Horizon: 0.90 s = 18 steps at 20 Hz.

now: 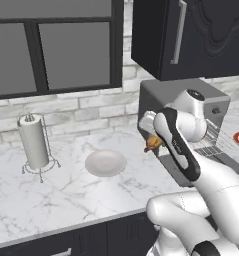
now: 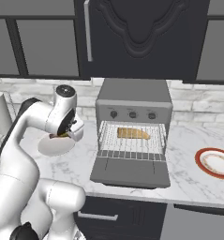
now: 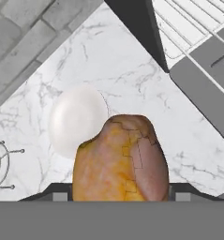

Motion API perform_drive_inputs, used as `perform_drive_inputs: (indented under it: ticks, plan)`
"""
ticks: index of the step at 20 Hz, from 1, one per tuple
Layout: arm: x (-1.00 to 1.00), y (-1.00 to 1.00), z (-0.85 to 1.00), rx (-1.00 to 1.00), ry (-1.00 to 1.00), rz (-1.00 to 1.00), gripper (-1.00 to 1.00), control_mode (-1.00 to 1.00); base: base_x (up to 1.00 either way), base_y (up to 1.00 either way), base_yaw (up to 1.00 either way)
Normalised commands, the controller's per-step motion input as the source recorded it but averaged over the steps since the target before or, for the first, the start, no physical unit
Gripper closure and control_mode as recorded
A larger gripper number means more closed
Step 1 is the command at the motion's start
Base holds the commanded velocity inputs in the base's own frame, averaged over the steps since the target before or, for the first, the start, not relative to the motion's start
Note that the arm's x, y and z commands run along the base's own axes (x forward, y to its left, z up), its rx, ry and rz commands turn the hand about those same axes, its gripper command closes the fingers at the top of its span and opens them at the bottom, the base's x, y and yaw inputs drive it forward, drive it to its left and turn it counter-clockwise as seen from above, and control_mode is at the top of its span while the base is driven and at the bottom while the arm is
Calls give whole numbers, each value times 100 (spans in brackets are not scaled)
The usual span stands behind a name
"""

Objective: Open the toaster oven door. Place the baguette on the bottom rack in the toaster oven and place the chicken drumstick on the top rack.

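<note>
one glossy orange-brown chicken drumstick point(image 3: 120, 159) sat clamped in the two-finger gripper point(image 1: 152, 144), above the marble counter point(image 1: 66, 200) near the white plate point(image 1: 105, 163). grey toaster oven point(image 2: 133, 110) door point(image 2: 131, 171) hung open; tan baguette point(image 2: 132, 133) lay on a wire rack inside, which rack unclear.

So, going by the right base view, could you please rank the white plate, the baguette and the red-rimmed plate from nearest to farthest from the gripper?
1. The white plate, on the counter right under the gripper, which grips the chicken drumstick.
2. The baguette, on a rack inside the open toaster oven, to the right.
3. The red-rimmed plate, at the counter's far right.
</note>
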Motion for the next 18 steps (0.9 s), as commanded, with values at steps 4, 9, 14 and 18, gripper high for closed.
perform_drive_inputs:
  ticks: [4, 9, 14, 18]
  plan:
    - [-19, -64, 22, -8, 1, -3, 100, -100, 0, 0, 0]
    - [-3, -71, 0, -18, 0, 0, 100, -100, 0, 0, 0]
    - [0, -78, 0, -15, 0, 0, 100, -100, 0, 0, 0]
    - [5, -71, -6, -10, 0, -3, 100, -100, 0, 0, 0]
